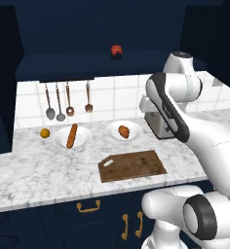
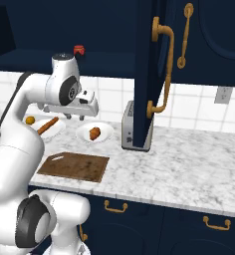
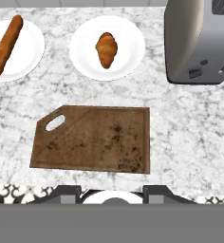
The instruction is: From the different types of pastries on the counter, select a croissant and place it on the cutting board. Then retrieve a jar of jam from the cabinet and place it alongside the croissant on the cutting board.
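White marble counter (image 3: 190,142) holds two plates: one baguette (image 3: 4,46) left, one croissant (image 3: 107,49) right, one bare cutting board (image 3: 92,138) below. One jar of jam (image 1: 116,51) sits in the cabinet (image 1: 87,39). Gripper (image 3: 114,192) open, empty.

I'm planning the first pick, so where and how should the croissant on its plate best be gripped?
Probably across the croissant's thick middle, coming straight down from above. It lies flat on a white plate, its long axis running away from the cutting board, tapering at both ends, so the fingers should close across its short width. The rim is low and nothing crowds it.
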You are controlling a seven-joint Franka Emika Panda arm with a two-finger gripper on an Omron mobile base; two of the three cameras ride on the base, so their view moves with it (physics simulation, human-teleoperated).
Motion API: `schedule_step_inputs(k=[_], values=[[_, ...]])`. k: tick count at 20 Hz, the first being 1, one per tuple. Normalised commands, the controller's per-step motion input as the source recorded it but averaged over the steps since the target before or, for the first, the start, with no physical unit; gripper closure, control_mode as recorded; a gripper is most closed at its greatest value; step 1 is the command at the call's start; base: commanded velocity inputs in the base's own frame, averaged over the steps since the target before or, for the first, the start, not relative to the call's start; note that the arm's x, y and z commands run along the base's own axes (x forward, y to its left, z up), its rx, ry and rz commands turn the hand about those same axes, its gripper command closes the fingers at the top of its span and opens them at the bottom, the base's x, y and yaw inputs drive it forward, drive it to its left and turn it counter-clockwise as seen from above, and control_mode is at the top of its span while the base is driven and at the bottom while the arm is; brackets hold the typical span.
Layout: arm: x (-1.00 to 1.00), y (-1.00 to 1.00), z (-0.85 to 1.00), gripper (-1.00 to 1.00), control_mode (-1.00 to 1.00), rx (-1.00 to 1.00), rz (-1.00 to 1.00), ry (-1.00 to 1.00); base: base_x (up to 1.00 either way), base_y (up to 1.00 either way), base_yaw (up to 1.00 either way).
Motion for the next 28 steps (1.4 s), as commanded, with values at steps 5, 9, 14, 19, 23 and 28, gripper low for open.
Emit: schedule_step_inputs(k=[5, 9, 14, 19, 23, 28], values=[[-0.21, 0.0, -0.2, -1.0, -1.0, 0.0, 0.0, -0.04, 0.0, 0.0, 0.0], [-0.15, 0.09, -0.66, -1.0, -1.0, -0.01, 0.0, 0.0, 0.0, 0.0, 0.0], [0.02, 0.19, -0.91, -1.0, -1.0, 0.0, 0.0, 0.01, 0.0, 0.0, 0.0], [0.29, 0.19, -0.67, -1.0, -1.0, 0.0, 0.0, 0.0, 0.0, 0.0, 0.0], [0.89, 0.05, -0.13, -1.0, -1.0, 0.0, 0.0, 0.0, 0.0, 0.0, 0.0], [1.0, 0.07, -0.09, -1.0, -1.0, 0.0, 0.0, 0.07, 0.0, 0.0, 0.0]])
